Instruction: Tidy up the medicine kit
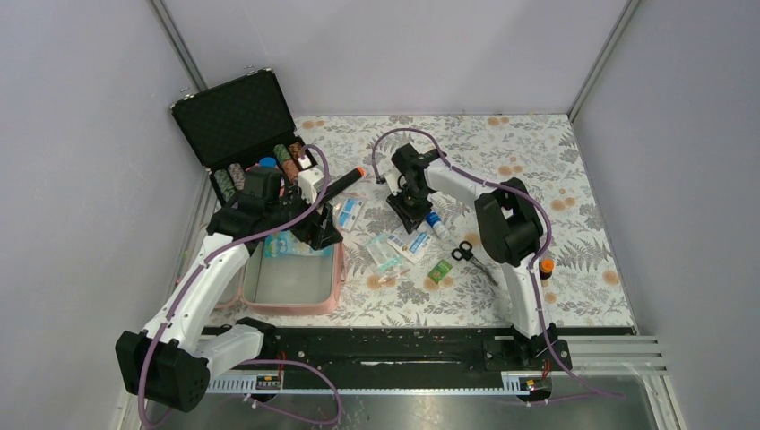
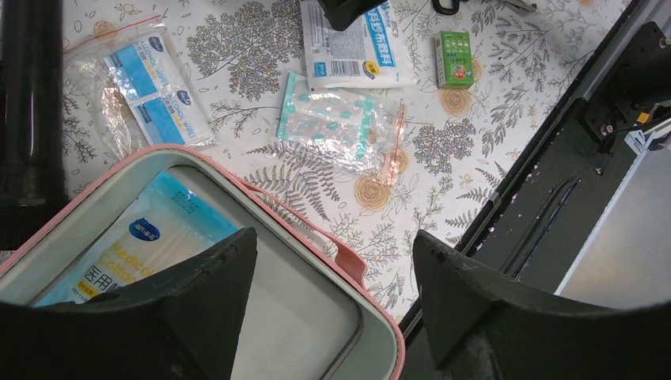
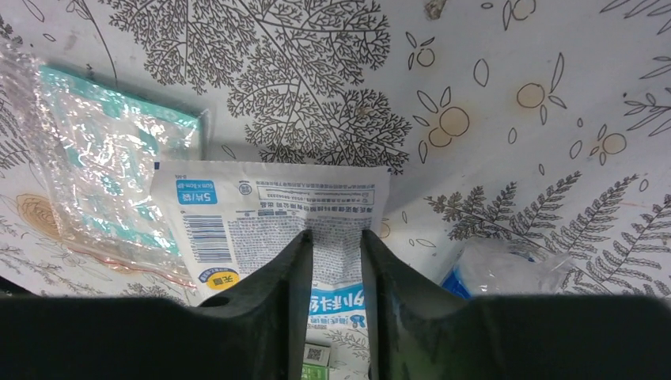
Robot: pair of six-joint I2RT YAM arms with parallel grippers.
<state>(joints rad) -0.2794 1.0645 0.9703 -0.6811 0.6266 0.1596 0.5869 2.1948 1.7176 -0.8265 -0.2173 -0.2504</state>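
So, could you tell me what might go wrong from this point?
The right gripper is still closing on the flat white packet, so it may slip on lifting. The clear plaster bag lies right against that packet and could get dragged along. The left gripper hangs open over the pink pouch, so the arms might clash at drop-off.

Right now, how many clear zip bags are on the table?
2: blue-packet bag beside the medicine kit, teal-plaster bag beside the white packet. Others may be hidden.
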